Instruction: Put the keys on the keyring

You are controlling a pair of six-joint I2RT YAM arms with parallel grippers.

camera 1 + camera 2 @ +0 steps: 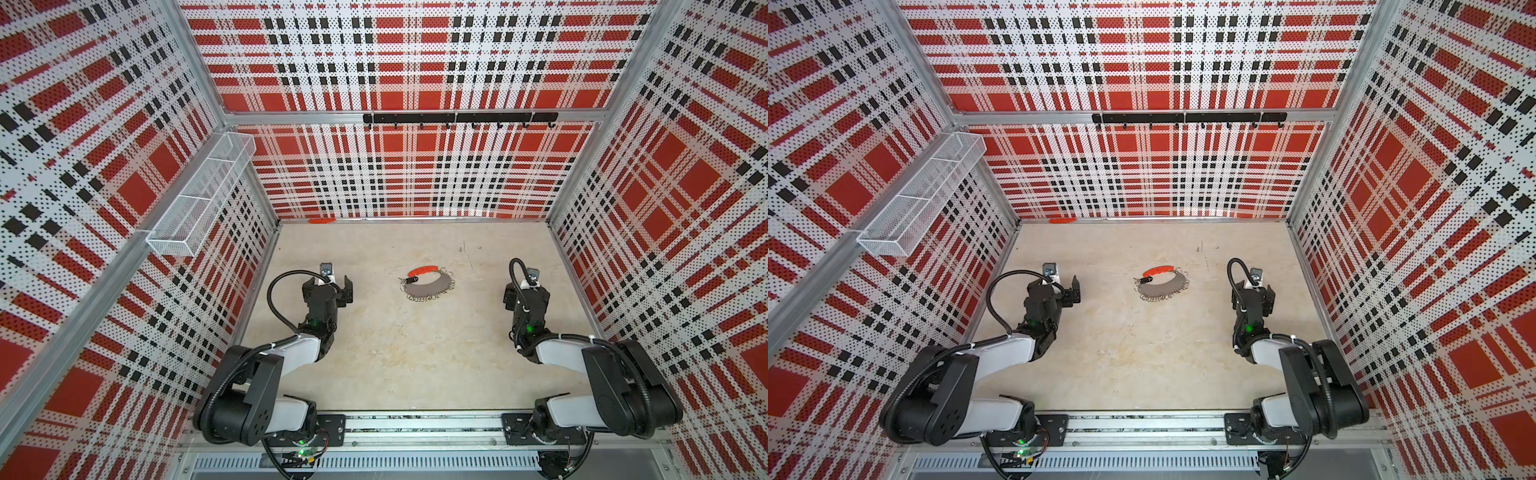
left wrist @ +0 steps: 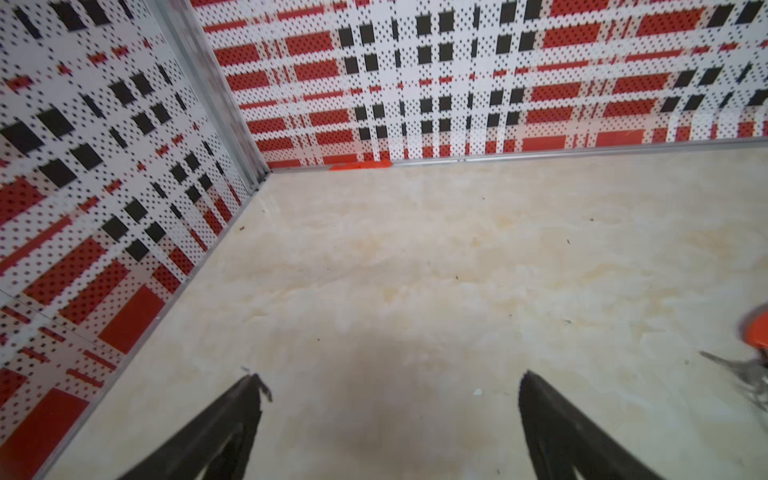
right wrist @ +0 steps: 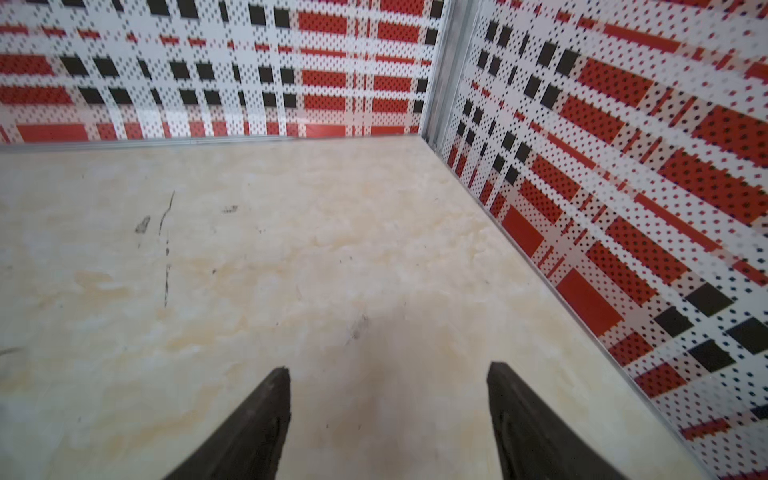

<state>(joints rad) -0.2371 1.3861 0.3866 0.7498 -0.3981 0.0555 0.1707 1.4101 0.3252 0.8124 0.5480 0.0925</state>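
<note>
Note left fingers (image 2: 232,424) spread, empty, above bare table (image 1: 374,365). Mid-table, find keys (image 1: 409,280) at left end of keyring (image 1: 430,287), touching grey band below red segment. Expect light, stiff, slippery metal; pinch across black tag. Note right fingers (image 3: 262,415) parted, empty.

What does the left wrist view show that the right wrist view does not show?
Left wrist only: the keyring, a red and silver part cut off by the frame, and an orange strip by the back wall. Right wrist only: dark scratches on the table. Both: beige table, plaid walls, open fingers holding nothing.
</note>
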